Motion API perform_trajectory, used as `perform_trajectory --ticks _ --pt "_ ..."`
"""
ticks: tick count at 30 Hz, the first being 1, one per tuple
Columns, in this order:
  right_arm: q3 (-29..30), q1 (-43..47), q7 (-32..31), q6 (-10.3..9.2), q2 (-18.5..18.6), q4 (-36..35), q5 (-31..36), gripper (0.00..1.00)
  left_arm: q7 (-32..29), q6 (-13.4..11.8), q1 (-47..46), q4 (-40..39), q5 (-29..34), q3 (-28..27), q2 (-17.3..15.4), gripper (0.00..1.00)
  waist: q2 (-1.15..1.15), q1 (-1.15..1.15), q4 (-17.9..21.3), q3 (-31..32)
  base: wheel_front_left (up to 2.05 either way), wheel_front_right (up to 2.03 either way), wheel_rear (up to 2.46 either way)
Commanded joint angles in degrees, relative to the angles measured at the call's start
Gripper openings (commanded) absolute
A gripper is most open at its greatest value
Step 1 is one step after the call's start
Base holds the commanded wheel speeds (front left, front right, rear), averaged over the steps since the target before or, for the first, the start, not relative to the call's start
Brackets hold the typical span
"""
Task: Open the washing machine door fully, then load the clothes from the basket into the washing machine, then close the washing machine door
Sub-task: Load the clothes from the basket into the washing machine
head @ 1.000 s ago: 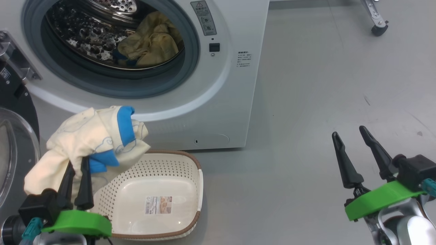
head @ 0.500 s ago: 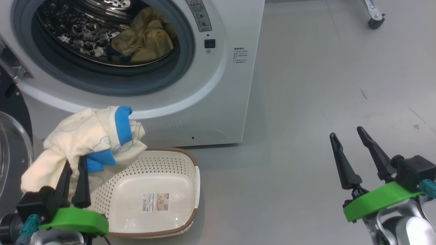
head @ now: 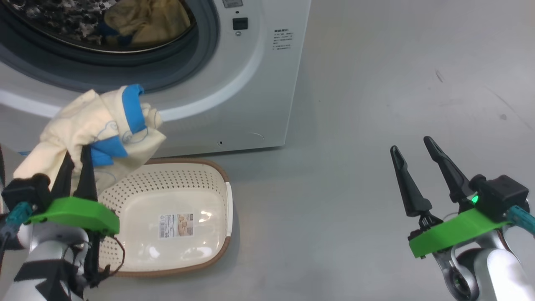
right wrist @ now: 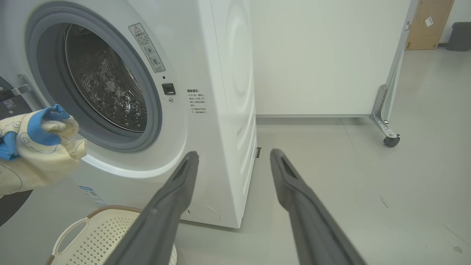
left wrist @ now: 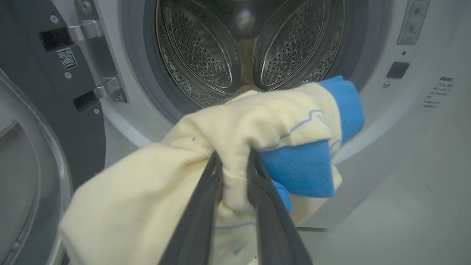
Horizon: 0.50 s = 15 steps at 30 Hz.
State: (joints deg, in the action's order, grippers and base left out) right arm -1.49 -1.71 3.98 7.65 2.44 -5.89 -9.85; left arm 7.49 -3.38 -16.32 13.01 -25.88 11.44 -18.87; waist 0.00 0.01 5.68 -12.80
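My left gripper [head: 77, 150] is shut on the clothes [head: 96, 125], a cream bundle with blue bands, held above the basket's left end and just below the washing machine [head: 234, 83] opening. In the left wrist view the gripper [left wrist: 233, 156] pinches the clothes [left wrist: 235, 125] in front of the steel drum [left wrist: 250, 44]. The washing machine door [left wrist: 33, 165] stands swung open at the left. A yellowish cloth [head: 142, 21] lies in the drum. The cream basket [head: 184, 184] sits on the floor with only a label sticker inside. My right gripper [head: 410, 144] hangs open over bare floor to the right.
Grey floor [head: 376, 104] stretches right of the machine. In the right wrist view a white panel on a castor leg [right wrist: 390, 140] stands behind the machine, with a dark bin [right wrist: 460, 35] far off. The basket [right wrist: 95, 235] lies by the machine's front corner.
The head camera has shifted, so the whole scene slid up and left. Against the basket, my left gripper has moved forward with the clothes towards the drum opening. The right gripper has moved only a little.
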Motion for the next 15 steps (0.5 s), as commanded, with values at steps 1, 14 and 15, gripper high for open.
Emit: perform_trajectory --ticks 1,14,15 --pt "-1.47 -2.52 0.81 -0.16 0.43 -1.54 -0.47 1.0 -0.01 0.45 -3.95 -0.83 -0.38 -2.42 -2.21 0.0 0.0 -0.01 1.45 -1.9 0.0 0.0 0.0" --pt "-6.12 -8.12 5.9 -0.16 0.43 3.23 -4.15 1.0 -8.2 7.05 -26.22 17.94 -3.15 -2.01 -6.59 0.0 0.0 -0.01 9.59 -11.78 0.0 0.0 0.0" --pt "-6.42 -8.47 6.33 -0.16 0.43 3.58 -4.48 1.0 -9.12 7.4 -28.12 19.05 -3.28 -1.98 -7.14 0.0 0.0 -0.01 10.08 -12.52 0.0 0.0 0.0"
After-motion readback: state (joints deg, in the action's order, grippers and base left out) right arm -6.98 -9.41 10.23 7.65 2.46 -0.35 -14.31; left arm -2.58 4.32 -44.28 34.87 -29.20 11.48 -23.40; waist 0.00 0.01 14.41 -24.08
